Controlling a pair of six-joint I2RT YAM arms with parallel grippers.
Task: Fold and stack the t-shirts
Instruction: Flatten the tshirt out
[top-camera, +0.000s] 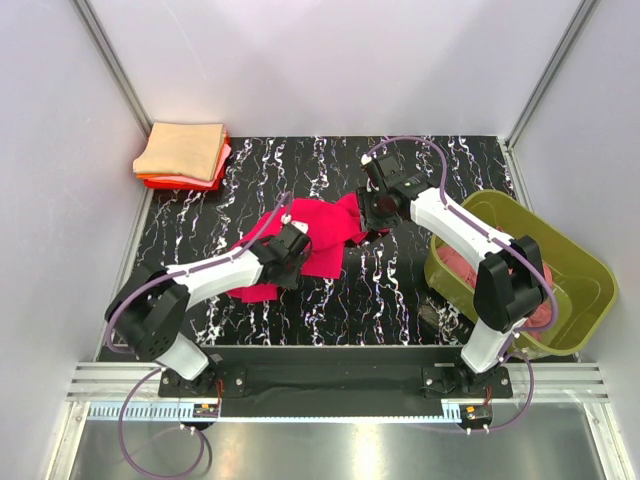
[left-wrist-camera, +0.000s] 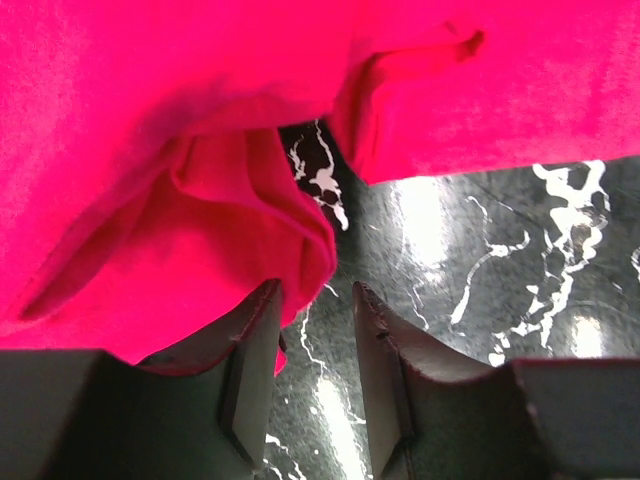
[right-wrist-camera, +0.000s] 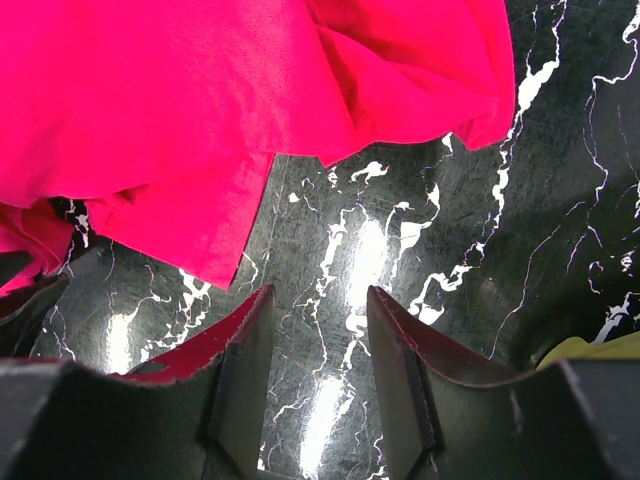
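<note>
The left gripper (left-wrist-camera: 315, 292) stands with its jaws apart by a narrow gap. The edge of a pink cloth fold is between them, by the left-hand finger; the black marbled table (left-wrist-camera: 520, 260) shows through the gap. The bright crimson-pink t-shirt (left-wrist-camera: 200, 130) fills the upper and left parts of the left wrist view. A rumpled fold of it hangs down to the tip of the left-hand finger (left-wrist-camera: 250, 370) and lies on both sides of that finger, while the right-hand finger is clear of the cloth. The right gripper (right-wrist-camera: 320, 292) is likewise parted but empty, with bare table between its jaws. In the right wrist view the shirt (right-wrist-camera: 200, 100) spreads across the top and upper left, its nearest edge just above and left of the fingertips without touching them. A sliver of the olive-green tub (right-wrist-camera: 600, 352) shows at the lower right of that view. In the top view the shirt (top-camera: 322, 232) lies crumpled on the table (top-camera: 400, 300) near the middle of the frame. The left gripper (top-camera: 294, 240) is at its lower left edge and the right gripper (top-camera: 372, 220) at its upper right edge, so the cloth lies between the two. A stack of folded t-shirts (top-camera: 183, 150), tan on top with pink and orange-red beneath, sits in the upper left corner of the table, well apart from both grippers. The tub (top-camera: 560, 242) stands at the right edge, with dusty rose cloth (top-camera: 455, 262) inside, partly hidden by the right arm.
</note>
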